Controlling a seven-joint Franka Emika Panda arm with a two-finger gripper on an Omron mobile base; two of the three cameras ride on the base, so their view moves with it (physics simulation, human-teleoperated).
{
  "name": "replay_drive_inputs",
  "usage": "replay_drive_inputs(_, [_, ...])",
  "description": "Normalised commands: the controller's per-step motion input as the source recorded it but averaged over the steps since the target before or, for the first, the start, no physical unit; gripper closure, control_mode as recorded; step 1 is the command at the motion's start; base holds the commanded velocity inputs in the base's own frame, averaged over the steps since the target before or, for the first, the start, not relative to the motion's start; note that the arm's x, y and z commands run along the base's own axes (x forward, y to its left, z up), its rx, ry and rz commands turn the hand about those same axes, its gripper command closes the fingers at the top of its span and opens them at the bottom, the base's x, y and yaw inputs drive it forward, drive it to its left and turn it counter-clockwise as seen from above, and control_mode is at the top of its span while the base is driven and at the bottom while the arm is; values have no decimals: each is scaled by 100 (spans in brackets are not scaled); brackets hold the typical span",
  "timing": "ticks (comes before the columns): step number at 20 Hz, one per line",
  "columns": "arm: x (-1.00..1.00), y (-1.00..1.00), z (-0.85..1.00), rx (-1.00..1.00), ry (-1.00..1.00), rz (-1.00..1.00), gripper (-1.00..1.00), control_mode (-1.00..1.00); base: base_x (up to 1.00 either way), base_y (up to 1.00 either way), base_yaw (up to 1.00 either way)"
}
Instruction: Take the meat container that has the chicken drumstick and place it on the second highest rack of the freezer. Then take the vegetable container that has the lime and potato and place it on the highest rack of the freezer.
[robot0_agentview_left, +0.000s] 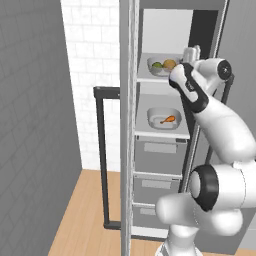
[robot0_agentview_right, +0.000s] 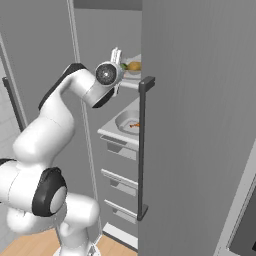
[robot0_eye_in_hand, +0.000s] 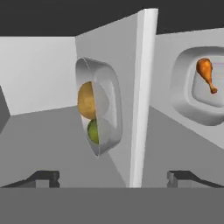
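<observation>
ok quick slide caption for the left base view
Both containers shelved in the freezer: lime and potato above the chicken drumstick.

arm raised, reaching forward — gripper (robot0_eye_in_hand: 113, 177) jaws spread wide

We see the freezer (robot0_agentview_left: 131, 150) with its door open, pale shelf boards above grey drawers. On the highest rack (robot0_agentview_left: 152, 79), directly ahead of the claw (robot0_eye_in_hand: 113, 177), sits the vegetable container (robot0_agentview_left: 161, 66), a pale rounded tray holding the green lime (robot0_agentview_left: 157, 65) and the yellow-orange potato (robot0_agentview_left: 170, 63), side by side and touching. On the second highest rack (robot0_agentview_left: 160, 131), one shelf below the claw, rests the meat container (robot0_agentview_left: 164, 118), a similar pale tray. The chicken drumstick (robot0_agentview_left: 168, 119) lies flat inside it, orange-brown, thin bone end outward, much smaller than its tray.
</observation>
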Motion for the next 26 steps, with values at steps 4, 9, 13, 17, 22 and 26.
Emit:
replay_drive_inputs(4, [-100,0,-40,-41,23,19,-100,-100,0,0,0])
replay_drive_inputs(9, [-100,-6,-56,-37,12,26,-100,-100,0,0,0])
replay_drive_inputs(13, [-100,0,-84,-39,19,28,-100,-100,0,0,0])
replay_drive_inputs(17, [-91,8,-100,-48,53,20,-100,-100,0,0,0])
replay_drive_inputs(22, [-19,4,-100,-31,62,8,-100,-100,0,0,0])
replay_drive_inputs(26, [4,0,-100,-7,54,4,-100,-100,0,0,0])
